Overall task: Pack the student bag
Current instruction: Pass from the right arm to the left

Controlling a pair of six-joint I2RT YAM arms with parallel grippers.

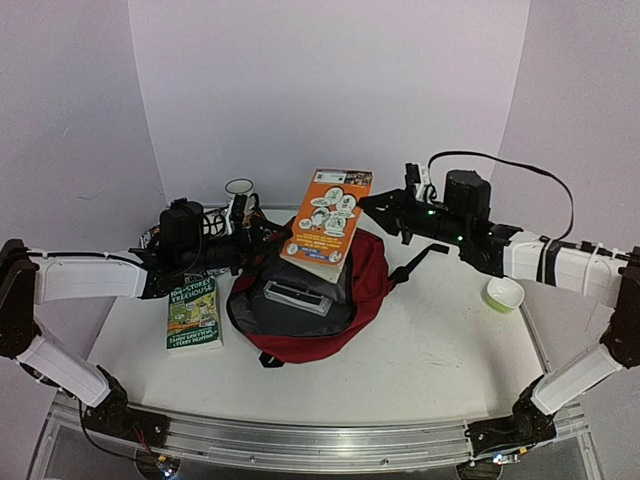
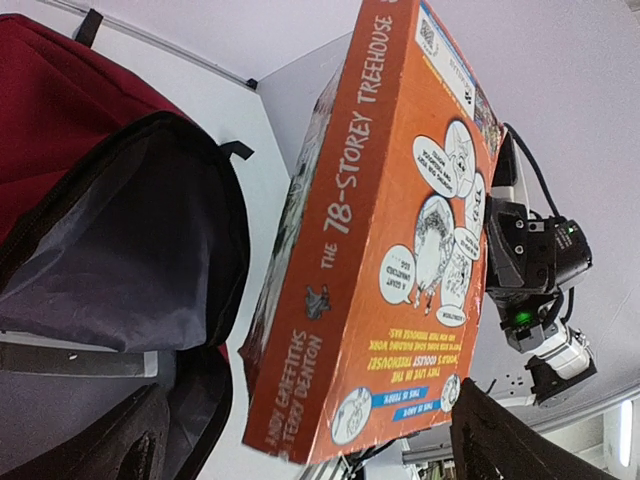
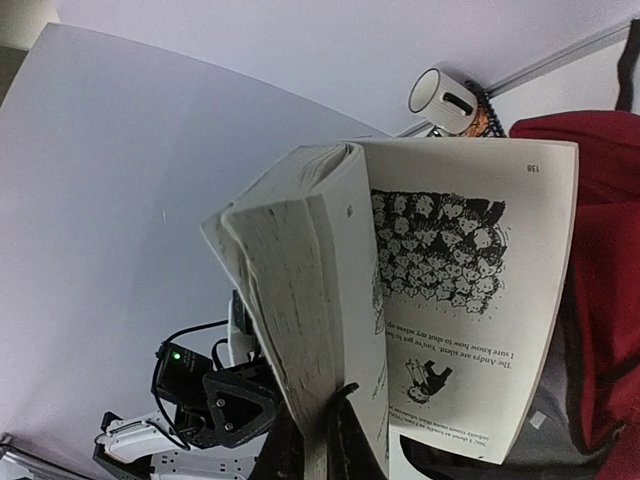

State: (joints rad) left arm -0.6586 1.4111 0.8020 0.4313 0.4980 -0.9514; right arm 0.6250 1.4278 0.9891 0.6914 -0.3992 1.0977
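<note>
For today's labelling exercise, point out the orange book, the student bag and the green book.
orange book (image 1: 328, 215), top external view, middle of front cover
student bag (image 1: 372, 275), top external view, red fabric on its right side
green book (image 1: 194, 314), top external view, middle of front cover

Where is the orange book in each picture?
Top view: orange book in the middle, above the red bag.
Left wrist: book fills the middle, bag at left.
Right wrist: book in the middle, pages showing; bag at right.
Shared landmark: the red bag.
</note>
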